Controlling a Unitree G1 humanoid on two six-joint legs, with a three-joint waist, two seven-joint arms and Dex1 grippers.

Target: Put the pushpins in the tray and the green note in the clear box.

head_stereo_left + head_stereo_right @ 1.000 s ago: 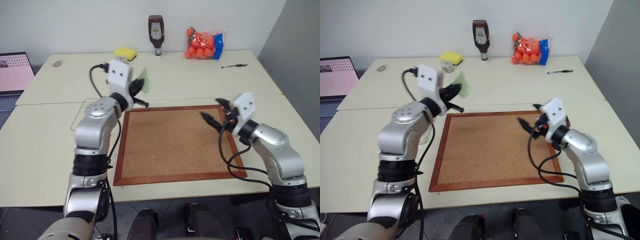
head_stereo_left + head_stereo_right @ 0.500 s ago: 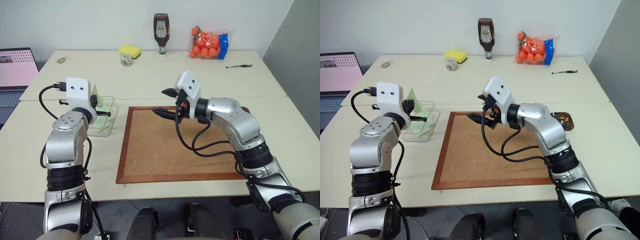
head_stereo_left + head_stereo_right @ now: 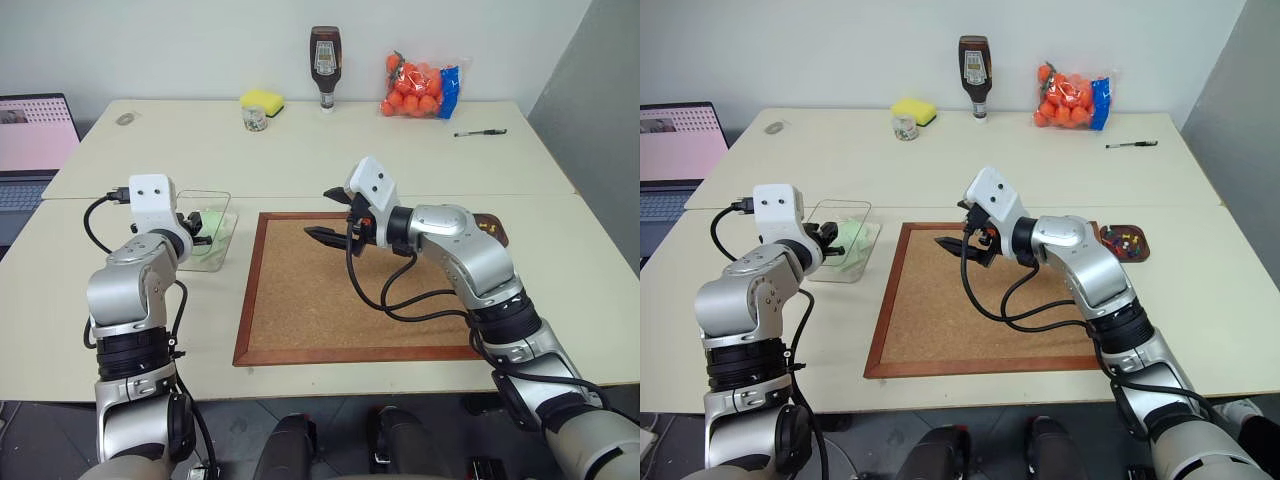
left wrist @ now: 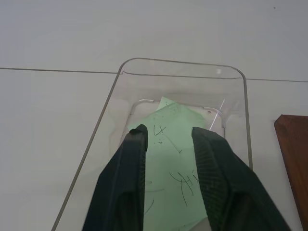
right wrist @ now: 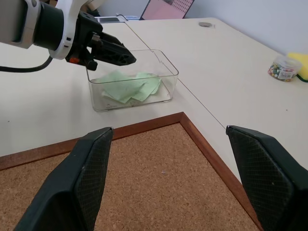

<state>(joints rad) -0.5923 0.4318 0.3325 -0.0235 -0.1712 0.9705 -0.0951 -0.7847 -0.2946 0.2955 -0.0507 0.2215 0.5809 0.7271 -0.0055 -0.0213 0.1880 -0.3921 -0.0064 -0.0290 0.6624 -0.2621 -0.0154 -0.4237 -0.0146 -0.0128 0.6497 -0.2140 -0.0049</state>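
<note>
1. Left claw (image 4: 167, 144) hangs over the clear box (image 4: 231, 73), fingers parted, gripping nothing.
2. The green note (image 4: 175, 161) lies inside that box.
3. Right claw (image 5: 178, 178) gapes wide, empty, above the cork board (image 3: 350, 290).

The left tool (image 3: 836, 234) hangs over the clear box (image 3: 817, 212), its fingers parted above the green note (image 5: 131, 86), closing the way in from 6 o'clock. The right tool (image 3: 334, 216) hovers over the cork board (image 3: 330, 320) at its 11 o'clock corner. The desk (image 3: 400, 150) toward 12 o'clock lies open up to the jar (image 3: 254, 118), sponge (image 3: 262, 99) and bottle (image 3: 324, 68).
</note>
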